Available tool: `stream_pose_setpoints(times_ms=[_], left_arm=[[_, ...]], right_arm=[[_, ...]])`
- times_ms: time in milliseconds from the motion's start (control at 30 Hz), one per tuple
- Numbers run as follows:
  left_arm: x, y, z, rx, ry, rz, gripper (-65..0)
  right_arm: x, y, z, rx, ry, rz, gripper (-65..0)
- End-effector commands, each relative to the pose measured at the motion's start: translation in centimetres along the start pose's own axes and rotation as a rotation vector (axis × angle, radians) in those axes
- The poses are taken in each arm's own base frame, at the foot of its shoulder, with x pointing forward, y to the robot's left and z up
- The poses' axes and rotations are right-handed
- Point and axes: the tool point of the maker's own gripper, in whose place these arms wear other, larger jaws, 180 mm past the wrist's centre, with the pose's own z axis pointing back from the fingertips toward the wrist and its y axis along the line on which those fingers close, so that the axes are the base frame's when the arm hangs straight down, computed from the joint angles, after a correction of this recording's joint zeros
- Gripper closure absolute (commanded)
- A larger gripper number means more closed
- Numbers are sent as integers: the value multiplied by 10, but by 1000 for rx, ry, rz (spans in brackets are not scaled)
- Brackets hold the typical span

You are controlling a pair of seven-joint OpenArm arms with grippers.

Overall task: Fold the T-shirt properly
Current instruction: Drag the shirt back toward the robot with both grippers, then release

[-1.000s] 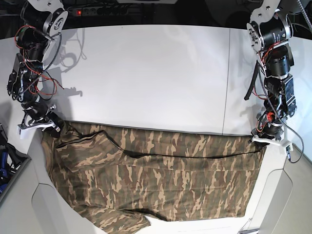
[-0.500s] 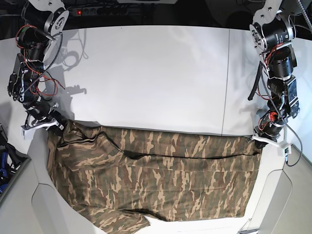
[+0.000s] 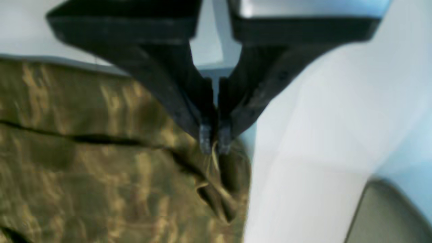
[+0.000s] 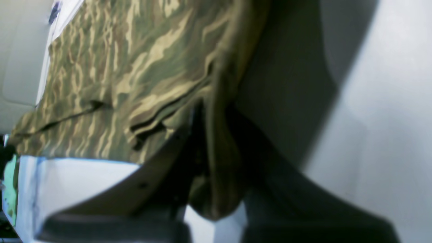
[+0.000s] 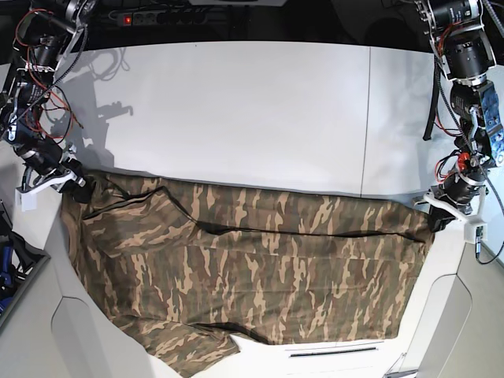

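Observation:
The camouflage T-shirt (image 5: 252,272) lies spread across the front of the white table (image 5: 252,110), its lower part resting on the table top. My left gripper (image 5: 441,216), on the base view's right, is shut on the shirt's right corner; in the left wrist view its black fingertips (image 3: 205,136) pinch the cloth (image 3: 101,162). My right gripper (image 5: 75,183), on the base view's left, is shut on the shirt's left corner; in the right wrist view the cloth (image 4: 141,74) runs between the dark fingers (image 4: 270,175).
A seam (image 5: 366,118) runs front to back through the table top at the right. Blue items (image 5: 6,260) sit at the far left, off the table.
Both grippers have moved outward and back with the shirt corners. The top edge of the shirt is stretched wider and sits farther up the table.

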Motion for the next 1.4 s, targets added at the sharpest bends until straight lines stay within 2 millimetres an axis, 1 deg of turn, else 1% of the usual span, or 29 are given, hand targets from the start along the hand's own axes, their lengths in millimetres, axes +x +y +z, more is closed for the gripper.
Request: stream_pose_setpoints(times_ms=[0, 167, 267, 367, 533, 733, 833, 967, 1067, 1367], left_arm=[[17, 0, 6, -6, -44, -31, 0], [6, 3, 32, 6, -36, -76, 0], [7, 8, 51, 23, -47, -102, 0], [4, 10, 69, 38, -19, -137, 0], [-7, 2, 93, 27, 15, -196, 0], [-29, -8, 119, 5, 73, -247, 0], [-41, -12, 132, -6, 109, -269, 0], [-49, -16, 147, -4, 139, -305, 0], [-54, -13, 155, 21, 162, -335, 0], [-83, -9, 175, 22, 256, -354, 0]], right_arm=[[16, 4, 8, 15, -39, 32, 0], [3, 2, 32, 11, -17, 64, 0], [-5, -5, 47, -5, 17, 84, 0], [-12, -13, 61, -18, 53, 97, 0], [-25, -22, 78, -26, 118, 106, 0], [-42, -33, 93, -48, 176, 94, 0], [-53, -35, 100, -42, 204, 81, 0], [-61, -39, 109, -45, 227, 69, 0], [-65, -44, 116, -60, 246, 75, 0], [-67, -56, 132, -91, 310, 100, 0]])
